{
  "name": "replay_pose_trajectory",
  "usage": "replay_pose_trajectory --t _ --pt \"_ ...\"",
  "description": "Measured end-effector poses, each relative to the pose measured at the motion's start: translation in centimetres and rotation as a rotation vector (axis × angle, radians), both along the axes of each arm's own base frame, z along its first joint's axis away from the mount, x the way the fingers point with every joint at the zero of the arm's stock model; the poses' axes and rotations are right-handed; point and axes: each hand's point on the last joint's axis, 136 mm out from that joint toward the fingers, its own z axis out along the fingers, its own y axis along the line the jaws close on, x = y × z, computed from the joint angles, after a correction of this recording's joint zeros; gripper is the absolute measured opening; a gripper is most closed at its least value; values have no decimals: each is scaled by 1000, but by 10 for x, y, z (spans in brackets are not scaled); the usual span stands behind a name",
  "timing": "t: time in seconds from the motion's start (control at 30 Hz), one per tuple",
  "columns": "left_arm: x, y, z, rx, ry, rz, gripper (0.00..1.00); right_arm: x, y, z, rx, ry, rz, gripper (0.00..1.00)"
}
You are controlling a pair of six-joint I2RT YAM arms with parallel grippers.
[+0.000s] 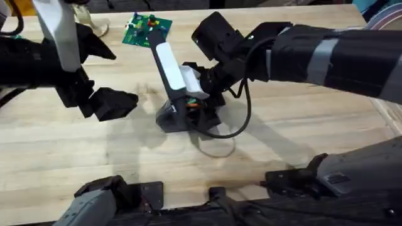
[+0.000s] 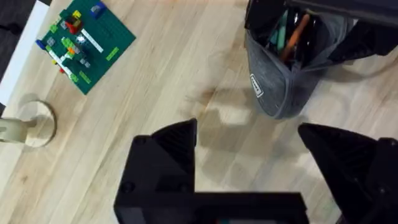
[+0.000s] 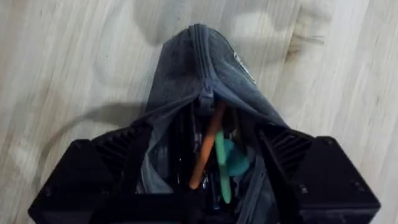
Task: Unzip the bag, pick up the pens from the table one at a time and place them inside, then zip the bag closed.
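Light butcher-block table (image 1: pixel 75 157) all round, with a green brick baseplate (image 1: pixel 146 29) parked at the far edge, well away from the action. The bag (image 3: pixel 205 93) is sat mid-table, mouth open, and an orange pen (image 3: pixel 206 146) can be seen poking out inside it next to something teal. No loose pens are spotted on the wood in these shots, so the loading step looks done and the zipping step is judged to be the one in hand.

The right gripper (image 3: pixel 205 186) is spread wide, its fingers straddling the open end of the bag, with the fabric between them; whether anything is actually pinched can't be told, probably not. The zipper pull (image 3: pixel 205 99) is seen sitting just ahead of it, at the point where the zip is still shut. The left gripper (image 2: pixel 249 155) is held wide open and empty, near the bag's closed end but not touching.

Next move, best guess: the bag needs pinning by the left side, the pull needs grabbing, then dragging along the zip.
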Motion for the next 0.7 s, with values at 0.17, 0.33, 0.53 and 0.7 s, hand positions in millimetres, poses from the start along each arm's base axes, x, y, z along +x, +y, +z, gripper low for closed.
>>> replay_pose_trajectory --t 0.17,0.33,0.53,0.7 --pt "0 0 0 0 0 0 993 0 -1 0 -3 3 -4 998" --pt "0 0 0 0 0 0 993 2 -2 0 -17 19 -61 998" --pt "2 0 1 2 -10 0 993 3 -6 35 46 91 -301 997" --pt "2 0 1 2 -11 0 993 1 -7 54 97 184 -465 997"
